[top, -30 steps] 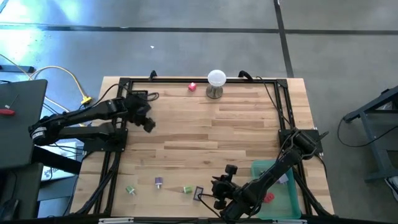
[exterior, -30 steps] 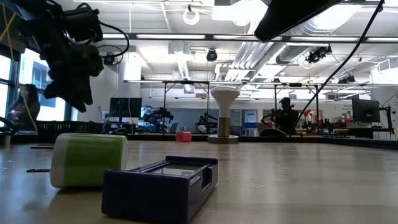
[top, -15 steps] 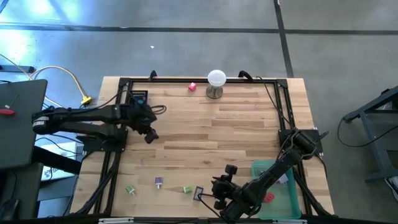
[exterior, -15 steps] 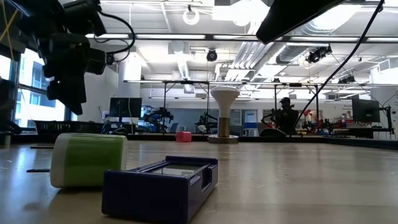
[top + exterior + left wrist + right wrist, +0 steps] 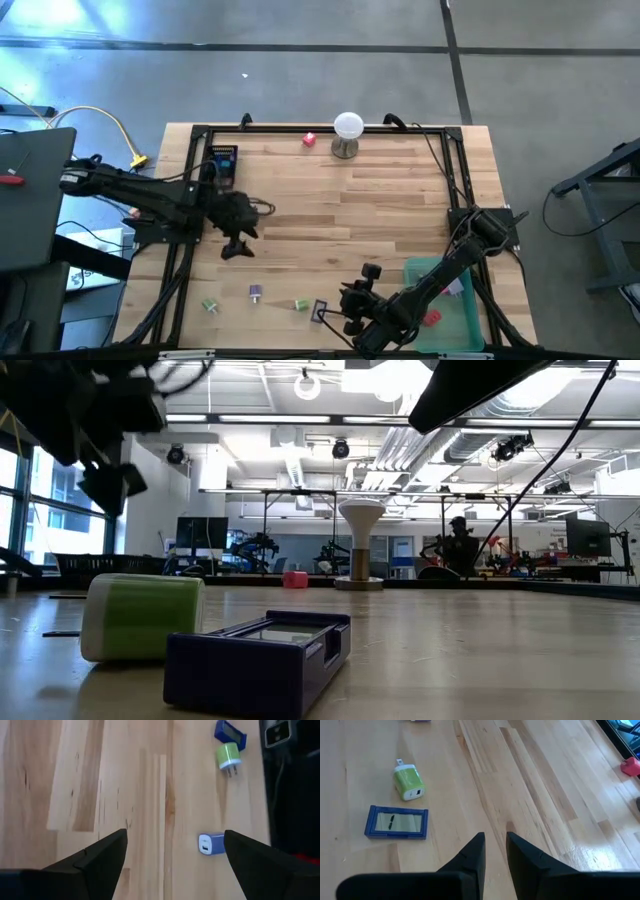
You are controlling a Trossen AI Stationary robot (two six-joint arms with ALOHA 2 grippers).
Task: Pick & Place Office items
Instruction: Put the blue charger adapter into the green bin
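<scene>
Finding no readable text, label, brand, number or sign anywhere. Seeing only faint dark marks on the blue framed piece (image 5: 396, 822), too small to make out. Showing nothing legible on distant screens in the room.

The light wooden plank table (image 5: 340, 215) carries 1 white ball on a metal stand (image 5: 347, 133), 1 small red block (image 5: 309, 140), 2 green charger plugs (image 5: 409, 782) and 1 flat blue rectangular case (image 5: 396, 822).
</scene>
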